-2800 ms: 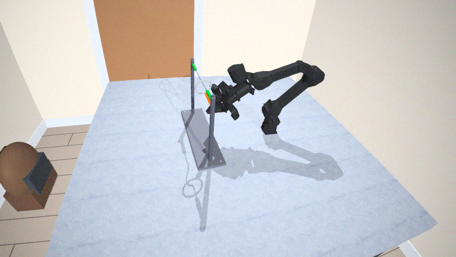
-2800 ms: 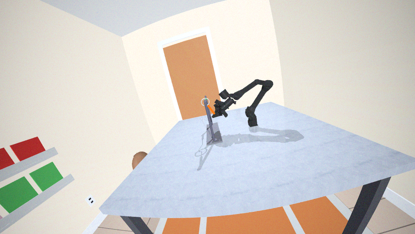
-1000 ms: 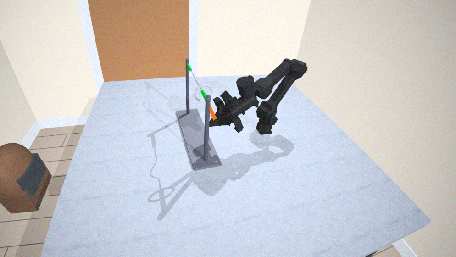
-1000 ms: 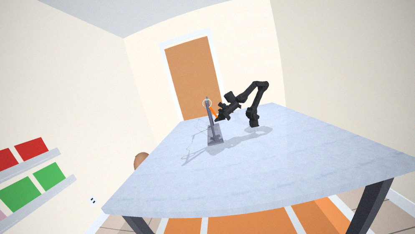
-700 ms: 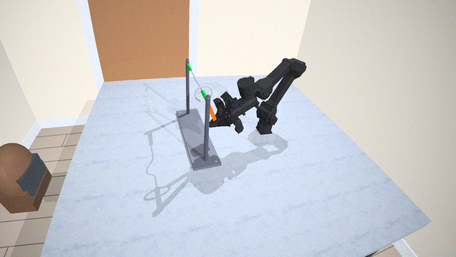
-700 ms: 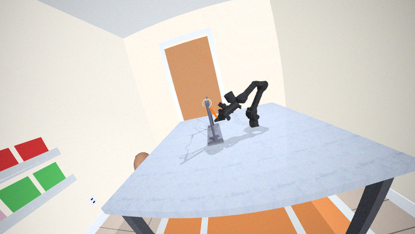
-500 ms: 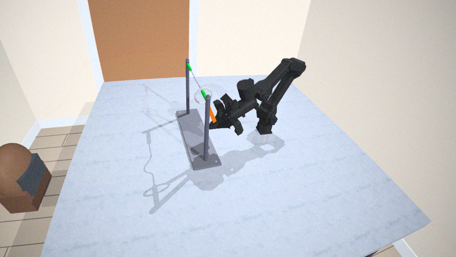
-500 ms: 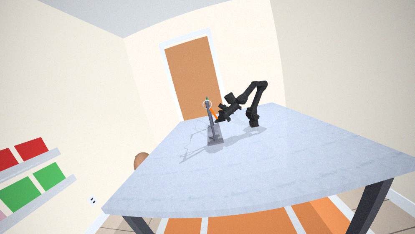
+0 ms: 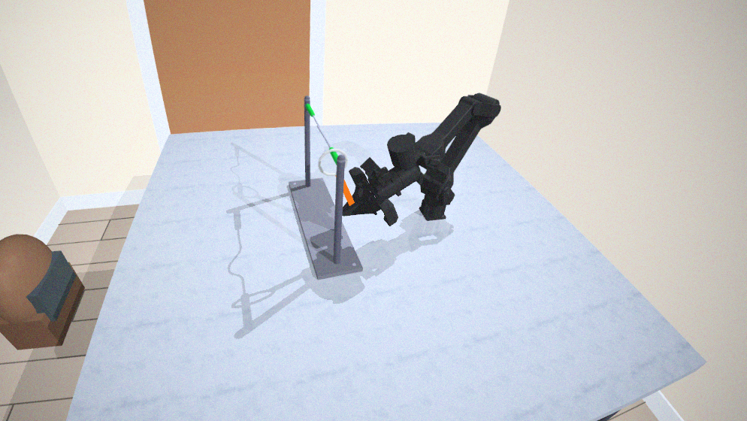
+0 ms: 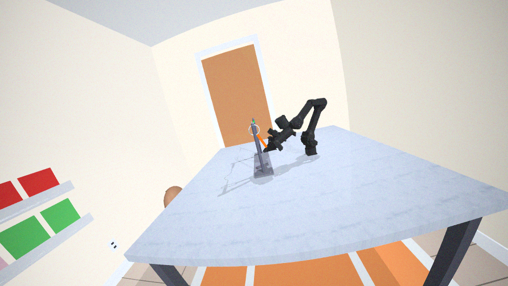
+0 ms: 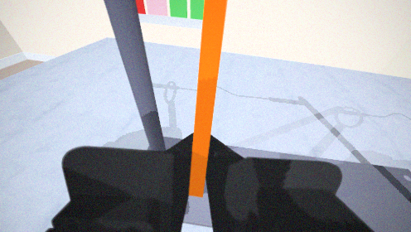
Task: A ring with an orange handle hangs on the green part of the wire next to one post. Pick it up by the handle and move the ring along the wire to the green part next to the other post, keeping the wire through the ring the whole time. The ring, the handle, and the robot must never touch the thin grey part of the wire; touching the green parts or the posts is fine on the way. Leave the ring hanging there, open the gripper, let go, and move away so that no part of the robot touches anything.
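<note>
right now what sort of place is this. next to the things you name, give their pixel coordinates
Probably a plain indoor room set up as a robot test space: a brown door [image 9: 227,62] [image 10: 232,92] in a pale wall, a wall socket [image 10: 113,245], and an arm [image 9: 460,122] [image 10: 314,117] mounted on a big table [image 9: 444,313] [image 10: 320,198] [image 11: 54,91].

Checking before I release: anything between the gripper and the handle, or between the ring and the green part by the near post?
Nothing visible: the gripper is shut on the handle, and the ring appears already at that green part.

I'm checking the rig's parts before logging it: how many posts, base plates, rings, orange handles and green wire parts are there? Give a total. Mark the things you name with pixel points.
Posts [image 9: 307,146] [image 10: 258,145] [image 11: 134,66]: 2
Base plates [image 9: 313,209] [image 10: 269,169] [image 11: 360,178]: 1
Rings [image 9: 319,166] [image 10: 249,132]: 1
Orange handles [image 9: 348,193] [image 10: 261,140] [image 11: 209,62]: 1
Green wire parts [image 9: 309,110] [image 10: 253,121]: 2
Total: 7
</note>
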Robot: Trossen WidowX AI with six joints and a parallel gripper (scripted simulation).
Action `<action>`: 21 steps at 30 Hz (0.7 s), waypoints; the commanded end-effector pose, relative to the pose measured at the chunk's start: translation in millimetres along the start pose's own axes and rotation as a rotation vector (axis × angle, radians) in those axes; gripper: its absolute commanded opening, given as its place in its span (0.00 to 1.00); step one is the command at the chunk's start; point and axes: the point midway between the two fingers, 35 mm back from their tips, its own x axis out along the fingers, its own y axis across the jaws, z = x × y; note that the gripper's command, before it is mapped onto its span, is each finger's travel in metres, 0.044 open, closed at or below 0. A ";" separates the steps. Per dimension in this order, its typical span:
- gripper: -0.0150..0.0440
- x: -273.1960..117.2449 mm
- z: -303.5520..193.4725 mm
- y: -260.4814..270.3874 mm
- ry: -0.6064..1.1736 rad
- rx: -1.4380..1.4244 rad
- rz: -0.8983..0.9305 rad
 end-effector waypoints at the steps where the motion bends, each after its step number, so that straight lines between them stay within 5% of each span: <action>1: 0.00 0.6 -0.8 -0.5 0.001 0.003 -0.004; 15: 0.00 0.6 -0.8 -0.5 0.001 0.003 -0.004; 21: 0.27 0.3 -0.4 0.0 0.001 0.000 -0.001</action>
